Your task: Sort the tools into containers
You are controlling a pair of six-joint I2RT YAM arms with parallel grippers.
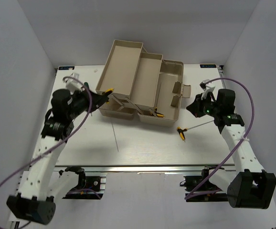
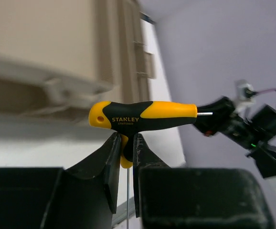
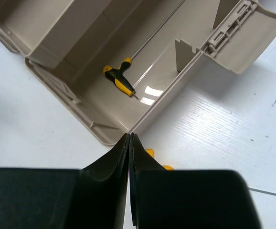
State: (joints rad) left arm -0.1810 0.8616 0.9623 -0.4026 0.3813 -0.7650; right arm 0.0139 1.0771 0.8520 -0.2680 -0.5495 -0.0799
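Left gripper (image 2: 124,139) was clamped on a yellow-and-black hex key (image 2: 143,117). The fingers pinched the stem just under the T-handle, with the handle level above the fingertips and the thin shaft running down between them. From above, that key sat at the front-left side of the toolbox (image 1: 172,67), close to its wall and outside it as far as I could tell. Right gripper (image 3: 130,136) had its fingers pressed fully together, with nothing seen between them. It hung over the table (image 1: 143,148) off the box's front-right corner. A second hex key (image 1: 181,132) lay on the table just under it, its handle poking out past the fingertips. Third hex key (image 3: 120,78) lay in the box's bottom compartment.
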